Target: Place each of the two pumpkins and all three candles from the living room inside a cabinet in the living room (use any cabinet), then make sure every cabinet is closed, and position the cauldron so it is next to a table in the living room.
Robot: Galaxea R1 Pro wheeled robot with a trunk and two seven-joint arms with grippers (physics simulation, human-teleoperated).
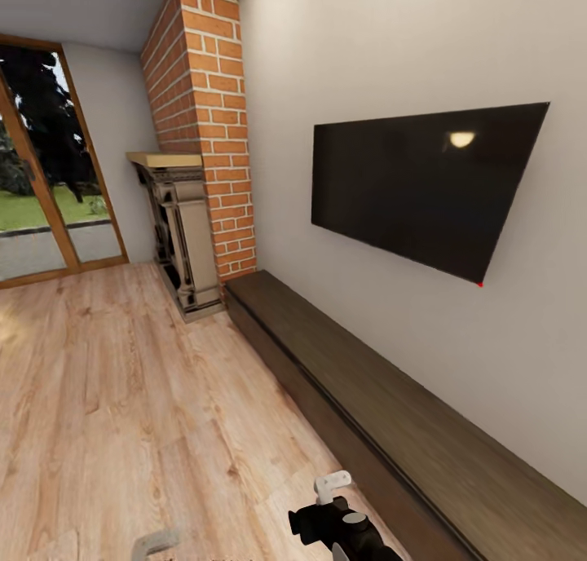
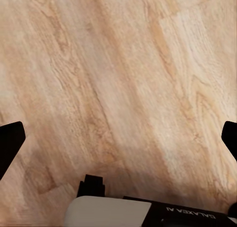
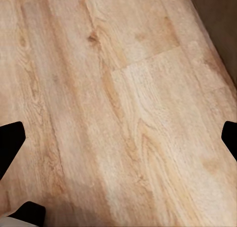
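Facing the closed cabinet (image 1: pixel 391 406), your left fingers (image 2: pixel 11 143) and right fingers (image 3: pixel 11 140) spread empty; nothing visibly stowed yet

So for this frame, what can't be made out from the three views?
- Cabinet, head view: its near end is cut off by the frame edge, and the steep angle hides its drawer fronts.
- Right gripper, head view: cut off at the bottom edge.
- Both wrist views: the fingers show at the frame edges, wide apart over bare floor.
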